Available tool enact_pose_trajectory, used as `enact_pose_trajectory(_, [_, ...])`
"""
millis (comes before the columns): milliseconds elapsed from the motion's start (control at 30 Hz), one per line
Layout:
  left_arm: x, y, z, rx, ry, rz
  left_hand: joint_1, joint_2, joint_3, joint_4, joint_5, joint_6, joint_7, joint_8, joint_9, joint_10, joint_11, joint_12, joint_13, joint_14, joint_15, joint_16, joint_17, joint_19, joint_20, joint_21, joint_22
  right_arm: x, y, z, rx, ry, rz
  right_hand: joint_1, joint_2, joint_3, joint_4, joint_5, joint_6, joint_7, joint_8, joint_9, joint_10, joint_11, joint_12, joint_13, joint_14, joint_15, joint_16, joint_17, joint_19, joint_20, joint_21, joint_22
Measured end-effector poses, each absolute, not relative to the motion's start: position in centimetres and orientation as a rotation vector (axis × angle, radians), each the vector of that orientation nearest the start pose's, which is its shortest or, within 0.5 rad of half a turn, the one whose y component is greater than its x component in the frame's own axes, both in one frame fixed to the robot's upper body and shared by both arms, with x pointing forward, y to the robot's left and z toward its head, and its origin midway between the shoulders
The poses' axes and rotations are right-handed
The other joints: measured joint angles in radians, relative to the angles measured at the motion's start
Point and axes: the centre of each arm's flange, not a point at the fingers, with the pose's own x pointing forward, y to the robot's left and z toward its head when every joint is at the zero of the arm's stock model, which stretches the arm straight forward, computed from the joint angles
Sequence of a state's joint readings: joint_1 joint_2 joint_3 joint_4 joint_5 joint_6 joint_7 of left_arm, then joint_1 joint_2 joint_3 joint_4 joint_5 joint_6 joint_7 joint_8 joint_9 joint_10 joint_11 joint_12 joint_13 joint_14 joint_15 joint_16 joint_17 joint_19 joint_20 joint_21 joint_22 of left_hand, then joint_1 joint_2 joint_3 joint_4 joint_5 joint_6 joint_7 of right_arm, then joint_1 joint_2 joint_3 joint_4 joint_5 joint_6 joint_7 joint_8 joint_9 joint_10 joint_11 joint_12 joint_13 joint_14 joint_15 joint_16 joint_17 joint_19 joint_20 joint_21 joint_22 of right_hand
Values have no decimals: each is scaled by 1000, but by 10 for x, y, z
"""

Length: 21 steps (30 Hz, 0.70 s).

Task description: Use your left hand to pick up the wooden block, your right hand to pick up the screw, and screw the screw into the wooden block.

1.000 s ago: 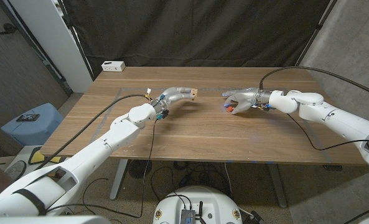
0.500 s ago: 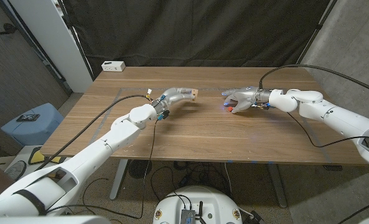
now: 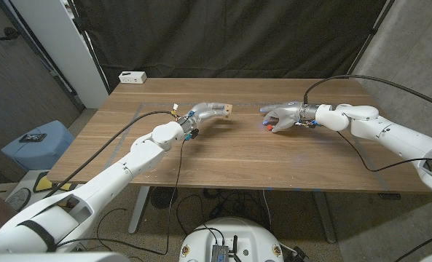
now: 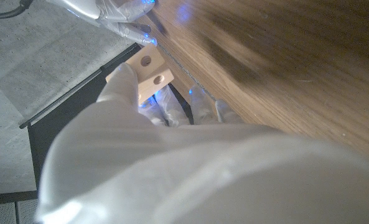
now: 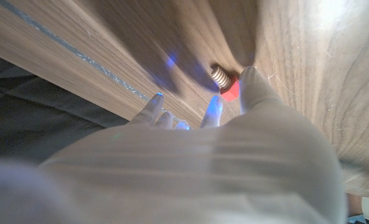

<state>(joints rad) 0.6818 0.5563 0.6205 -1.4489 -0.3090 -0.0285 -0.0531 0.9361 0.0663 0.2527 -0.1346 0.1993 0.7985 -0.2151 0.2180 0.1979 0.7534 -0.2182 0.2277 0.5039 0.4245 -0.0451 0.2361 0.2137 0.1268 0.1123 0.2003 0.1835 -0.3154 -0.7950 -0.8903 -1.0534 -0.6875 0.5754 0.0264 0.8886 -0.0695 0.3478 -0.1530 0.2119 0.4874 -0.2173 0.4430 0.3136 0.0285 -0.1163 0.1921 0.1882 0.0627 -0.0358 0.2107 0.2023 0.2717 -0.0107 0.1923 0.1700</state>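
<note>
Wooden block (image 4: 148, 72): pale, two round holes visible, pinched in the left robot hand (image 3: 205, 111) above the table (image 3: 230, 156). Screw (image 5: 224, 83): red head, threaded metal shank, held by the right robot hand (image 3: 280, 117).

No text, label, brand, number or sign can be read in any of the views. The small white box (image 3: 132, 76) at the far left corner of the worktop (image 3: 230, 153) has dark marks on its front, too small to make out. The dark device (image 3: 33, 137) lying on the blue stool at the left edge is likewise too small and blurred to read.
</note>
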Motion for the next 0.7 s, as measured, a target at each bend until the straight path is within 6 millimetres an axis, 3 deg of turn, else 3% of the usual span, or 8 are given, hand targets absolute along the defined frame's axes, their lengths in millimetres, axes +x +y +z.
enact_pose_trajectory(700, [653,170,-2,481,-502,-417,0,0,-1,-1,1,2,-1,1,0,0,0,0,0,0,0,0,0,0,0,9,0,680,-285,22,-1813,-682,387,7,7,-4,4,0,76,3,45,16,15,4,4,0,11,0,0,5,6,-6,0,0])
